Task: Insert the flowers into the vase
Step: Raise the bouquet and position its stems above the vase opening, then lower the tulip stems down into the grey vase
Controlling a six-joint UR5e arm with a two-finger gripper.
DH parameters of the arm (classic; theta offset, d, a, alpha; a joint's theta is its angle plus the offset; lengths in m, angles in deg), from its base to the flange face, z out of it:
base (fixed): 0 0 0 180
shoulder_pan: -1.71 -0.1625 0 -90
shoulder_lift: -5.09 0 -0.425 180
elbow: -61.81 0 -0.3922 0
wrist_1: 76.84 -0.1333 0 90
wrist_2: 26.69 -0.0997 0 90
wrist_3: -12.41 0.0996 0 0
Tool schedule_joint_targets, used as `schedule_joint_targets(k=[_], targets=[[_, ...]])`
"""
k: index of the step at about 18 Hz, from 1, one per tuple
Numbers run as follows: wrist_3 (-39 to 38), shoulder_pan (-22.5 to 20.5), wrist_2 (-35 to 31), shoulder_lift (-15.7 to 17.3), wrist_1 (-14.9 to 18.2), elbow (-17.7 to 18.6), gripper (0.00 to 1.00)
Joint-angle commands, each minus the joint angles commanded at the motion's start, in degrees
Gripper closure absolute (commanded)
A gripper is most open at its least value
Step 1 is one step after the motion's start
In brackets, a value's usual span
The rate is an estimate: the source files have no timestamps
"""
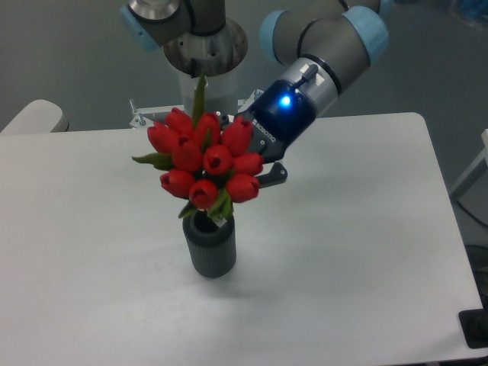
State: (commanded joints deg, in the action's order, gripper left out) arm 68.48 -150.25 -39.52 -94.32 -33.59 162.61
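Flowers: a tight bunch of red tulips with closed heads; green leaves poke out on the left and one long leaf sticks up at the top; the bunch sits right above the vase, its lowest heads and leaves at the mouth; the stems are hidden, so how deep they go cannot be told
Vase: a small dark grey round vase with thin lines down its side; it stands upright on the table, near the middle, a bit to the left; the bunch is wider than it
Claw: the gripper is just right of the bunch and partly behind it; one dark finger shows by the right-hand tulips; the heads hide the rest, so I cannot tell how wide it is or if it holds the stems
Arm: grey with light blue caps; it comes down from the far side; a blue light shines on the wrist
Table: white; the arm's round base stands at its far edge
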Motion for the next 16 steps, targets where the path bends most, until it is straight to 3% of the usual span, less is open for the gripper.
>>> schedule_joint_targets(k=[16], targets=[[11.0, 0.2, 0.0, 0.4, -0.1, 7.7, 0.74]])
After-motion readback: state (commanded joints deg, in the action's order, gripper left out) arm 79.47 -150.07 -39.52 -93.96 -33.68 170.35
